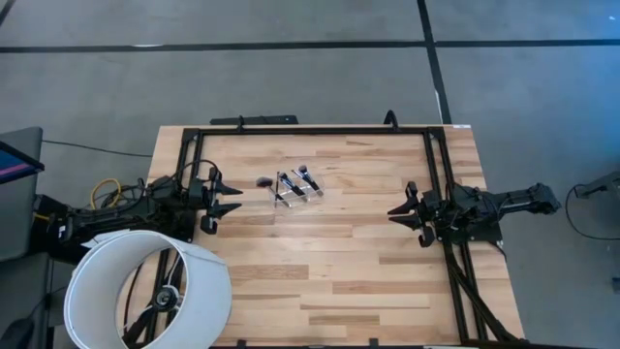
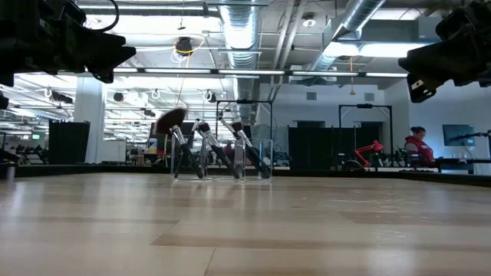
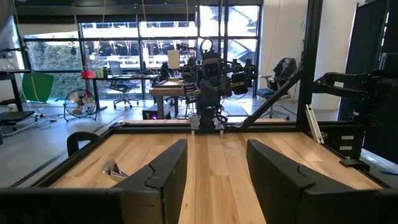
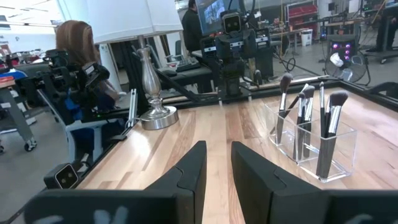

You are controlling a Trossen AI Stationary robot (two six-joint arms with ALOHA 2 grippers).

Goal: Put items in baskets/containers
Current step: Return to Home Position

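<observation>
A small clear holder (image 1: 295,189) stands on the wooden table, left of centre toward the far edge. Several black-handled brushes (image 4: 303,109) stand in its compartments, bristle heads up. One fluffy-headed brush (image 2: 170,119) leans out toward the table's left. My left gripper (image 1: 231,199) hovers open at the table's left edge, level and pointing right, with the holder a little ahead of it on its far side. My right gripper (image 1: 399,211) hovers at the right edge, pointing left, with its fingers (image 4: 189,171) a small gap apart and nothing between them.
A lamp with a big white shade (image 1: 145,291) stands at the near left corner, on a silver base (image 4: 154,115). A black frame rail (image 1: 310,131) runs round the table's far and side edges. Bare wood (image 1: 320,262) lies between the arms. People sit in the room beyond.
</observation>
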